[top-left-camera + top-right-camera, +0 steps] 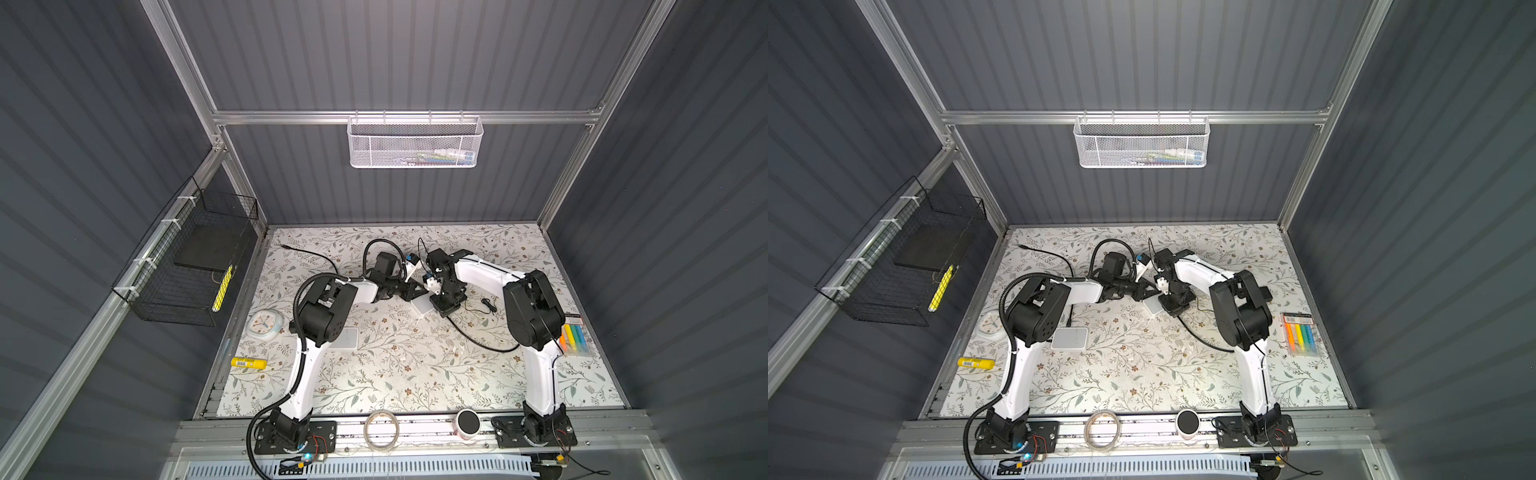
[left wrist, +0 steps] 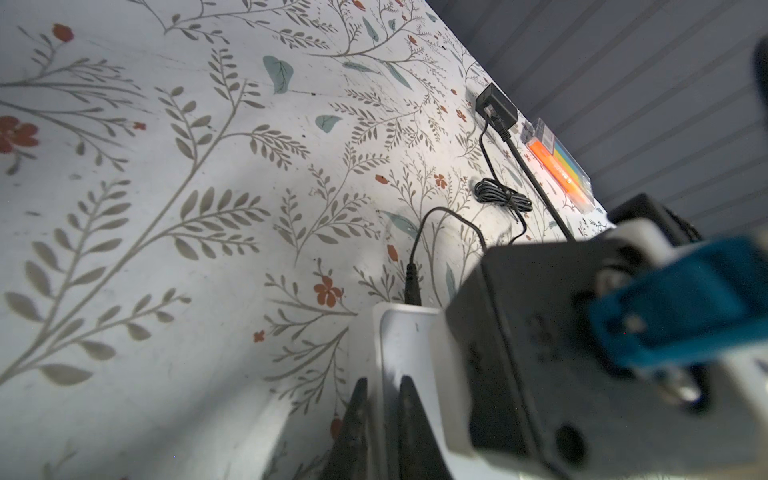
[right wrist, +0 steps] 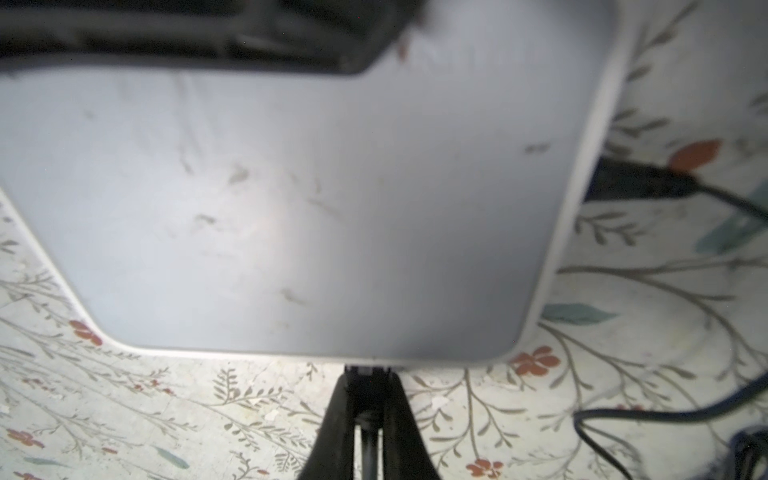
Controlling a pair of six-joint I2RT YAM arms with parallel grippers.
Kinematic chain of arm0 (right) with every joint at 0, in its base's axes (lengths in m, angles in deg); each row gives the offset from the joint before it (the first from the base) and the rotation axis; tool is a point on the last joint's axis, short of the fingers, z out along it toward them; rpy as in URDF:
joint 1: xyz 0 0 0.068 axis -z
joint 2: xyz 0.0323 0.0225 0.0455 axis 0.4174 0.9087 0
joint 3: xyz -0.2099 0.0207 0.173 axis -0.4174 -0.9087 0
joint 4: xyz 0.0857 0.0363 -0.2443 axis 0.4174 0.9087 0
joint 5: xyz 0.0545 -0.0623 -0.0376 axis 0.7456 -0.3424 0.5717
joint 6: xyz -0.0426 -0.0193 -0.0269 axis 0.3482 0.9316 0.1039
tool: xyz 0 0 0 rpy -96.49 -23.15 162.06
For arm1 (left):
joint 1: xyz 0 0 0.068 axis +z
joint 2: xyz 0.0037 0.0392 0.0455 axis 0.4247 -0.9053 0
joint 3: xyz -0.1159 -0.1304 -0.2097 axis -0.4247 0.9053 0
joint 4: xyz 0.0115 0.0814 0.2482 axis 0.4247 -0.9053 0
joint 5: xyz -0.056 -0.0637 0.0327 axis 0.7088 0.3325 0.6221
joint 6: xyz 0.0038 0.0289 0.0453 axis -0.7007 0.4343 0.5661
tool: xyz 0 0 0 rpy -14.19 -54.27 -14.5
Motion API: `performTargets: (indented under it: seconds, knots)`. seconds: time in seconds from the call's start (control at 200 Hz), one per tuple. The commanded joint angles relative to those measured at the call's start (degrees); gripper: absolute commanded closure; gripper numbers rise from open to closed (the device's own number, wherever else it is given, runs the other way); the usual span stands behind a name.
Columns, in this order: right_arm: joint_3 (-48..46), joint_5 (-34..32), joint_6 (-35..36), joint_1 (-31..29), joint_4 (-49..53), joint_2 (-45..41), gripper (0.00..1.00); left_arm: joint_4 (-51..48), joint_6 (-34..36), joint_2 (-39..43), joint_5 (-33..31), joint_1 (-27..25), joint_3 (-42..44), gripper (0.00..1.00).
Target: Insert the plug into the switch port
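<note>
Our right gripper [image 3: 368,384], lower centre of its wrist frame, pinches the plug [image 3: 366,370] narrowly. The plug's long axis points up-frame, and we see its tip meet the switch [image 3: 311,199] edge. Our left gripper [image 2: 383,386] clamps the switch's wall.

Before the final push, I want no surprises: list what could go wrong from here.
1. The left hand pinches only the rim of the switch, so a push could pivot it or make it slip.
2. The right hand holds the plug at the switch's edge, port unseen. If misaligned, it may jam.
3. The power cable, already plugged in, could snag.
</note>
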Motion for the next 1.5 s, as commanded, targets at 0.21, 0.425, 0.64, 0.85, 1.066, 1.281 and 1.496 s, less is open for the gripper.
performTargets:
  seconds: [0.21,0.425,0.64,0.85,1.066,1.281,1.496]
  knots:
    - [8.2,-0.4,0.1,0.0,-51.9,-4.8,1.00,-27.0,1.5,-9.1,19.1,-12.6,6.2,0.86]
    - [5.5,0.2,-2.1,0.2,-55.8,-2.7,1.00,-26.9,1.6,-9.0,19.2,-12.6,6.6,0.87]
    - [5.5,1.3,-3.6,0.4,-57.9,-0.7,1.00,-26.4,0.9,-8.9,19.3,-12.8,7.3,0.87]
    - [5.4,1.7,-5.3,0.8,-56.1,0.8,1.00,-26.2,0.4,-8.8,19.2,-12.9,7.6,0.87]
    - [3.5,2.0,-7.4,0.9,-55.0,0.8,1.00,-25.7,0.0,-8.7,19.3,-13.0,7.8,0.87]
    - [3.3,2.0,-5.7,1.1,-56.2,2.8,1.00,-25.6,0.6,-7.6,19.1,-13.3,8.8,0.87]
    - [-3.3,2.1,-5.8,1.1,-55.9,-3.5,0.99,-24.2,-0.8,-5.8,16.7,-13.1,9.7,0.87]
